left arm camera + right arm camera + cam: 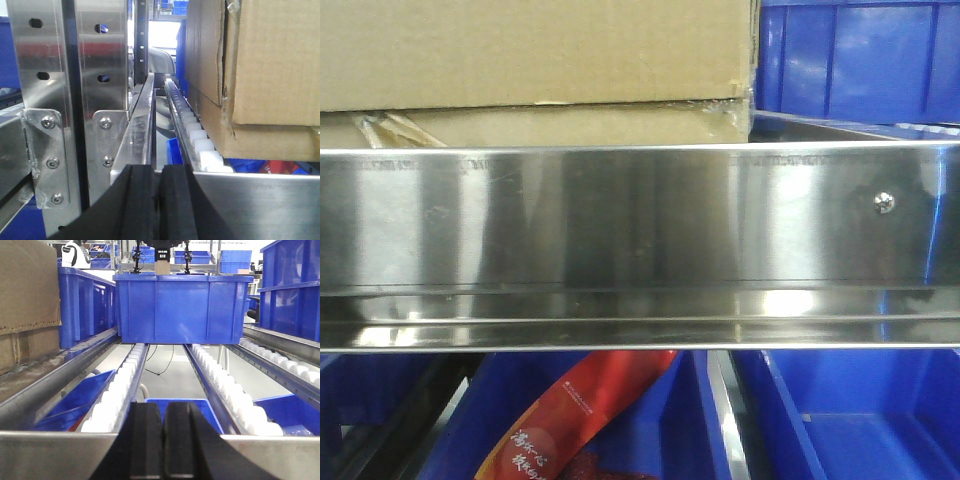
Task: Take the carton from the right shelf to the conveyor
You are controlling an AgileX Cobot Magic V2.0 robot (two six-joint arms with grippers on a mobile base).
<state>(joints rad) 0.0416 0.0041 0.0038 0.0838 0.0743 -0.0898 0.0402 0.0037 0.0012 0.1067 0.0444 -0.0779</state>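
Note:
A brown cardboard carton (530, 60) rests on the shelf's roller rails, filling the top left of the front view behind the steel front rail (640, 230). It also shows at the right of the left wrist view (270, 80) and at the left edge of the right wrist view (25, 300). My left gripper (159, 210) is shut and empty, in front of the shelf rail, left of the carton. My right gripper (163, 450) is shut and empty, facing a roller lane to the carton's right. No conveyor is in view.
A blue bin (180, 307) stands far back on the white roller rails (120, 395). More blue bins (860, 60) stand to the right. Steel uprights (65, 100) stand left of the left gripper. Below the shelf lie blue bins and a red packet (580, 420).

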